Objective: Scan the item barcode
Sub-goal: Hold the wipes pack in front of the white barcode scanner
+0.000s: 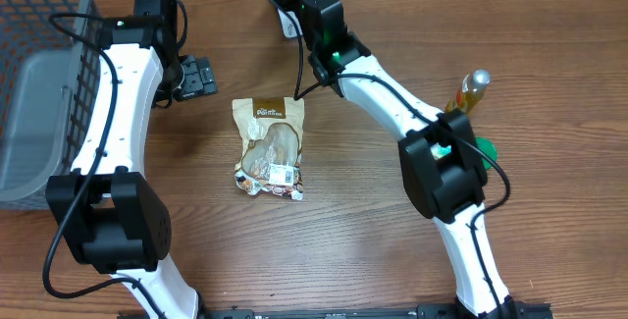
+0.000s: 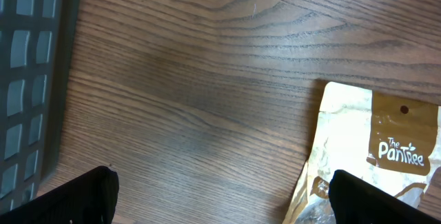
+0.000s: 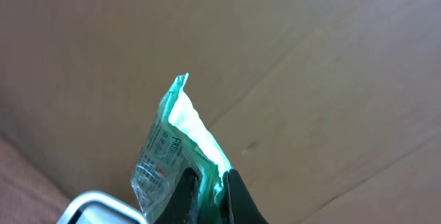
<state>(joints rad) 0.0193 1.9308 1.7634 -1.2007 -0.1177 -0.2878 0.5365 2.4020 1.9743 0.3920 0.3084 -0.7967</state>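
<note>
1. One wooden table (image 1: pixel 373 240) fills the overhead view and carries everything else.
2. Two white arms with black joints reach over it. The left arm (image 1: pixel 123 103) runs up the left side, and the right arm (image 1: pixel 392 103) slants from the lower right to the top centre.
3. One grey mesh basket (image 1: pixel 39 25) sits at the table's far left corner, beside the left arm.
4. One brown pouch (image 1: pixel 270 142) lies flat near the table's middle, between the arms, with a white label at its lower end.
5. One bottle (image 1: pixel 469 95) of yellow liquid with a silver cap stands at the right, just beside the right arm. A green object (image 1: pixel 485 149) below it is partly hidden.
6. One green packet (image 3: pixel 179 134) sticks up from the right gripper (image 3: pixel 209 182), off the table, against a plain brown background.
7. The right jaws are clamped on the packet's lower edge.
8. The left gripper (image 1: pixel 202 76) sits low over the table just left of the pouch, not touching it. Its jaws are spread wide and hold nothing.
</note>
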